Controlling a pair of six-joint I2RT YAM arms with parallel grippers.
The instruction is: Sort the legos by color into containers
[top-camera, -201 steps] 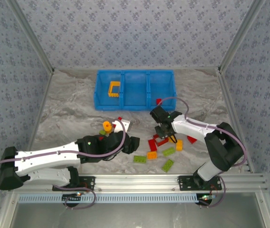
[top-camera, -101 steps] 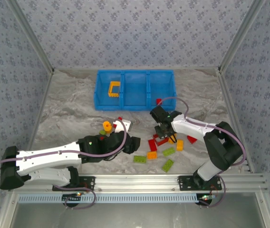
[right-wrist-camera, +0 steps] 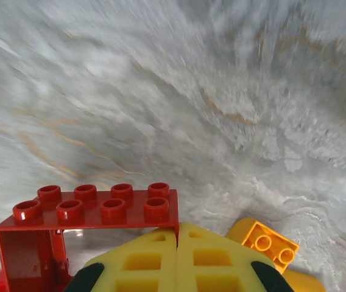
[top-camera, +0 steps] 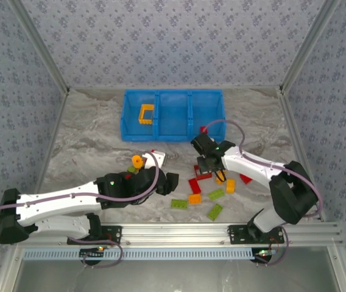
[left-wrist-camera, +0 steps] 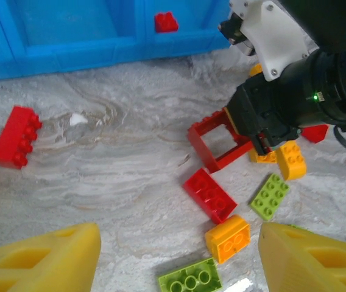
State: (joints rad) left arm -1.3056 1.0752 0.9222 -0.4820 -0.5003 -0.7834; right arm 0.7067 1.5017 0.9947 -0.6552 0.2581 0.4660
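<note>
The blue bin (top-camera: 126, 125) stands at the back, with a yellow open frame (top-camera: 145, 114) in its left compartment. My right gripper (right-wrist-camera: 178, 234) is shut on one thin wall of a red open frame (right-wrist-camera: 94, 204), seen from the left wrist as the red frame (left-wrist-camera: 212, 146) under the black gripper head. My left gripper (left-wrist-camera: 179, 255) hangs open above a lime green brick (left-wrist-camera: 190, 277) and an orange brick (left-wrist-camera: 228, 238), touching neither. A red brick (left-wrist-camera: 209, 194), a green brick (left-wrist-camera: 269, 196) and further orange bricks (left-wrist-camera: 290, 159) lie close by.
A red brick (left-wrist-camera: 16, 135) and a round orange piece (top-camera: 137, 161) lie left of the pile. Another red brick (top-camera: 203, 129) sits against the bin's front wall. Green bricks (top-camera: 214, 211) and a red brick (top-camera: 245, 178) lie toward the near right. Metal rails border the table.
My right gripper has closed fully onto the red frame's wall and shifted slightly toward the bin. The left arm has barely moved and its jaws stay apart.
</note>
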